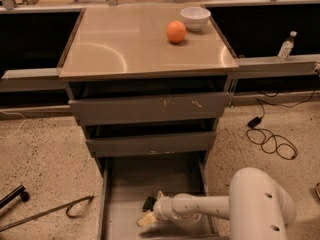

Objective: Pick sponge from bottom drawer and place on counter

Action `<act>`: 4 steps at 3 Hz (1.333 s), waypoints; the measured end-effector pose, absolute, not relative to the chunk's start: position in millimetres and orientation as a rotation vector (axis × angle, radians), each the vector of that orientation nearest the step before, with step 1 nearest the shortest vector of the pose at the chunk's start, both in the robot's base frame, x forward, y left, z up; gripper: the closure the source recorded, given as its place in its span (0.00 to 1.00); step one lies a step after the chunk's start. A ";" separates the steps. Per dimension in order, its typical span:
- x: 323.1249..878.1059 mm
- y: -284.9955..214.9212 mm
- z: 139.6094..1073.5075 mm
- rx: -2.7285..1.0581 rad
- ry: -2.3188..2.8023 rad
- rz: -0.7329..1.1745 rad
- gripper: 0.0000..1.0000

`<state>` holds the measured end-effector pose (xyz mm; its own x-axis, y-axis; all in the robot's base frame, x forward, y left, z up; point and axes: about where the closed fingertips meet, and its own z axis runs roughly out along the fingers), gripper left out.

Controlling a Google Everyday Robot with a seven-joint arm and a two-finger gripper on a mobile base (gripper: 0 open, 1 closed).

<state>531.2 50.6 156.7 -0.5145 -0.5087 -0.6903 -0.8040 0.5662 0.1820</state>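
Observation:
The bottom drawer (125,184) is pulled out, its grey floor showing. My gripper (150,210) reaches into it from the right, low over the floor near the front. A small dark sponge (148,203) lies at the gripper's tip, touching or nearly touching it. The arm's white body fills the lower right. The counter (110,39), the shiny beige top of the cabinet, is above.
An orange (176,31) and a white bowl (195,18) stand on the counter's back right. The two upper drawers (150,108) are slightly open. A water bottle (285,46) is on the right ledge. A cable (270,141) and tools (45,211) lie on the floor.

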 end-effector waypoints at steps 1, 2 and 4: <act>529.3 56.0 146.5 -1.046 2.242 0.649 0.00; 526.2 59.2 136.6 -1.045 2.266 0.649 0.00; 520.4 53.4 112.8 -0.991 2.318 0.694 0.00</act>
<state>520.4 53.4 112.8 -0.5967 -0.4928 -0.6333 -0.7598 0.6009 0.2483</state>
